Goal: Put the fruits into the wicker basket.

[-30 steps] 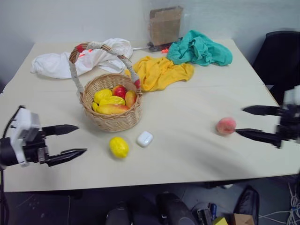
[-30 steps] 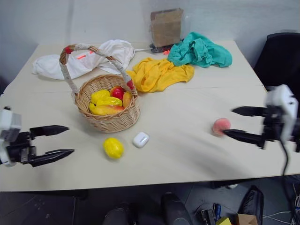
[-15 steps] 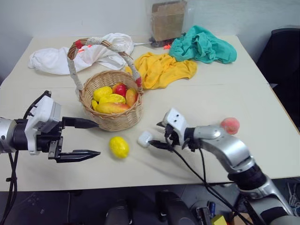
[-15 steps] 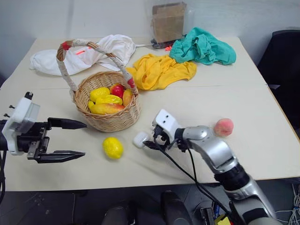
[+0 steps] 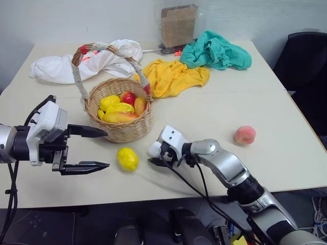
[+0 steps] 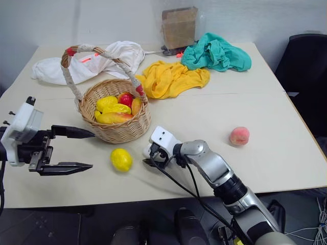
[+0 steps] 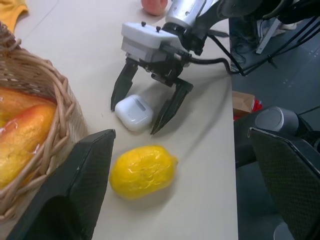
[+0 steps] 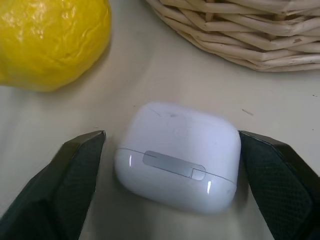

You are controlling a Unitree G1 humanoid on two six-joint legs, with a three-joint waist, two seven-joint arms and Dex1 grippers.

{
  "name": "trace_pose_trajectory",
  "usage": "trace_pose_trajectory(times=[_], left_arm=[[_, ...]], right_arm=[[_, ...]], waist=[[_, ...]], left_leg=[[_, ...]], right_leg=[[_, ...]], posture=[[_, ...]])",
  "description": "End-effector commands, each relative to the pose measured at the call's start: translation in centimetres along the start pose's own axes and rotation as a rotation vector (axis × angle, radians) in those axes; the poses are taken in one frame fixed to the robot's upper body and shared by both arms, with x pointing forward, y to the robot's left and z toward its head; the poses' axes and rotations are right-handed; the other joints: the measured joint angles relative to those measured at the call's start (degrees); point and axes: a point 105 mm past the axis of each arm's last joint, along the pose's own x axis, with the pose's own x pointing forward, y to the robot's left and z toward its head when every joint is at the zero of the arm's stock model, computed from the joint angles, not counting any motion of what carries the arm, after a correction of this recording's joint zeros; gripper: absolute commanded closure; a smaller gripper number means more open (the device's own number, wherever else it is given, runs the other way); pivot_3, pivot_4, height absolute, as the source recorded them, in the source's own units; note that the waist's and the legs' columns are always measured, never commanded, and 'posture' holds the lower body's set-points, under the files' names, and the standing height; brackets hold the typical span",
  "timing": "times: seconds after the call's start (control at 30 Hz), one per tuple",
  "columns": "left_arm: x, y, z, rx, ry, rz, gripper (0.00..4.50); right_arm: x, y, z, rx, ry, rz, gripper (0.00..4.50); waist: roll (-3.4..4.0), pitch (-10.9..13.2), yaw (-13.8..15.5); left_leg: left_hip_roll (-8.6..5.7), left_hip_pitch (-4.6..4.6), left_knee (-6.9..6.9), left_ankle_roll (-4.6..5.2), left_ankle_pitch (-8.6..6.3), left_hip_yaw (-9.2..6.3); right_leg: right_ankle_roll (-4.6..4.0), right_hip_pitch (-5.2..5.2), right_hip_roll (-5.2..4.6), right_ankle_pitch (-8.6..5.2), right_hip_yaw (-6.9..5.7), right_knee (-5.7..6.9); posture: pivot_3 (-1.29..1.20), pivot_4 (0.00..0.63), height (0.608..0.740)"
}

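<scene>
Right pincer (image 7: pixel 142 117) beside lemon (image 7: pixel 142 171) (astride white case (image 7: pixel 133 113))

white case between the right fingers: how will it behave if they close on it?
The white case looks rigid and glossy with rounded corners, so it may squirt out from between the fingers. It lies flat on the table, so it should slide rather than roll. A push could nudge it toward the lemon close by.

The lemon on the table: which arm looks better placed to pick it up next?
Left. The left gripper is open, empty and aimed at the lemon, while the right gripper straddles the white case.
</scene>
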Motion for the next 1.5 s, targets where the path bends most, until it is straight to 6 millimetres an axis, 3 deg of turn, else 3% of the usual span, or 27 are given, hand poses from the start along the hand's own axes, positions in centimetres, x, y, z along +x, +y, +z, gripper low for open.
trace_pose_trajectory(times=[0.03,0.1,0.23,0.33,0.47,0.57,0.63,0.73,0.9,0.93,1.0,1.1,1.2,1.33,1.4,1.5], left_arm=[[0.1,0.0,0.6,0.027,0.001,0.004,0.00],[0.4,-0.1,0.6,0.023,-0.014,-0.007,0.00],[1.4,-0.3,0.3,0.019,-0.044,-0.024,0.00],[2.4,-0.6,0.5,0.017,-0.090,-0.042,0.00],[3.8,-0.7,0.6,0.012,-0.148,-0.061,0.00],[4.5,-0.7,0.5,0.015,-0.160,-0.070,0.00],[4.8,-0.7,0.5,0.015,-0.168,-0.074,0.00],[5.1,-0.7,0.4,0.023,-0.162,-0.077,0.00],[5.4,-0.8,0.0,0.038,-0.138,-0.086,0.00],[5.4,-0.7,0.0,0.039,-0.138,-0.085,0.00],[5.4,-0.7,0.0,0.041,-0.139,-0.084,0.00],[5.2,-0.5,0.0,0.041,-0.139,-0.075,0.00],[4.7,-0.1,-0.6,0.026,-0.131,-0.025,0.00],[3.4,-0.2,-1.6,-0.015,-0.113,0.040,0.00],[2.5,-0.7,-2.5,-0.042,-0.088,0.085,0.00],[1.8,-1.5,-4.4,-0.044,-0.013,0.141,0.00]], right_arm=[[-1.0,0.3,0.1,0.043,-0.048,0.036,1.52],[-2.6,0.1,1.2,0.093,-0.125,0.048,1.56],[-7.5,-0.8,4.0,0.200,-0.312,0.051,1.56],[-13.1,-3.5,4.7,0.220,-0.358,-0.091,1.56],[-24.0,-10.1,1.4,0.263,-0.223,-0.569,1.56],[-28.9,-12.4,-2.5,0.306,-0.073,-0.814,1.56],[-30.6,-12.9,-5.0,0.349,-0.006,-0.914,1.56],[-30.7,-13.0,-7.8,0.380,0.058,-0.970,1.56],[-28.5,-12.2,-12.5,0.522,0.091,-0.980,1.56],[-28.2,-12.0,-13.1,0.547,0.095,-0.986,0.84],[-28.1,-11.8,-14.0,0.538,0.124,-0.985,0.21],[-28.8,-11.9,-13.8,0.537,0.115,-0.995,0.03],[-30.6,-12.4,-11.1,0.477,0.060,-0.950,0.03],[-31.0,-12.6,-6.9,0.333,0.037,-0.803,0.03],[-29.5,-11.1,-2.8,0.224,-0.005,-0.565,0.03],[-26.9,-6.9,2.5,0.104,-0.081,-0.175,0.03]], waist=[[0.00,0.0,0.0],[0.00,0.0,0.2],[0.02,0.0,0.7],[0.06,0.1,0.8],[0.11,0.1,2.1],[0.01,0.0,2.2],[0.00,0.0,1.8],[0.14,0.1,0.9],[0.16,0.1,0.0],[0.17,0.1,0.0],[0.27,0.2,0.1],[0.26,0.2,0.1],[0.39,0.2,0.2],[0.42,0.2,0.1],[0.46,0.3,-0.3],[0.50,0.3,-0.8]], left_leg=[[0.00,-0.01,-0.01,0.00,0.00,-0.01],[0.01,-0.06,-0.03,-0.01,-0.01,-0.03],[0.01,-0.18,-0.03,0.04,-0.05,-0.03],[0.01,-0.18,0.00,0.04,-0.05,-0.05],[-0.17,-0.19,0.00,0.19,-0.11,-0.14],[-0.21,-0.16,-0.04,0.25,-0.13,-0.12],[-0.20,-0.15,-0.09,0.25,-0.13,-0.10],[-0.19,-0.11,-0.11,0.23,-0.11,-0.02],[-0.15,0.03,-0.13,0.05,0.06,-0.01],[-0.14,0.04,-0.13,0.03,0.10,-0.02],[-0.18,0.03,-0.13,0.04,0.12,-0.04],[-0.22,0.02,-0.16,0.07,0.12,-0.03],[-0.24,0.01,-0.17,0.09,0.12,-0.02],[-0.24,0.05,-0.24,0.10,0.13,-0.02],[-0.21,0.06,-0.27,0.10,0.13,0.00],[-0.18,0.15,-0.45,0.07,0.16,-0.02]], right_leg=[[-0.01,-0.01,0.00,0.00,0.00,0.00],[-0.01,-0.04,0.00,-0.02,0.00,-0.01],[0.02,-0.08,-0.02,-0.03,0.00,-0.11],[0.04,-0.07,-0.03,-0.01,-0.01,-0.09],[0.09,0.03,-0.18,0.00,-0.05,-0.25],[0.12,0.08,-0.18,0.00,-0.01,-0.38],[0.13,0.09,-0.15,0.00,0.03,-0.43],[0.19,0.09,-0.13,0.02,0.14,-0.38],[0.22,0.10,-0.04,0.03,0.19,-0.17],[0.22,0.10,-0.02,0.03,0.18,-0.15],[0.22,0.10,-0.04,0.03,0.19,-0.12],[0.25,0.10,-0.08,0.04,0.19,-0.16],[0.26,0.10,-0.10,0.04,0.20,-0.17],[0.26,0.09,-0.09,0.04,0.20,-0.19],[0.26,0.08,-0.07,0.04,0.22,-0.19],[0.24,0.07,-0.06,0.03,0.20,-0.21]], posture=[[0.00,0.150,0.740],[0.00,0.150,0.740],[0.00,0.150,0.740],[0.00,0.150,0.740],[0.00,0.150,0.740],[0.00,0.150,0.740],[0.00,0.150,0.740],[0.00,0.150,0.740],[0.00,0.150,0.740],[0.00,0.150,0.740],[0.00,0.150,0.740],[0.00,0.150,0.740],[0.00,0.150,0.740],[0.00,0.150,0.740],[0.00,0.150,0.740],[0.00,0.150,0.740]])
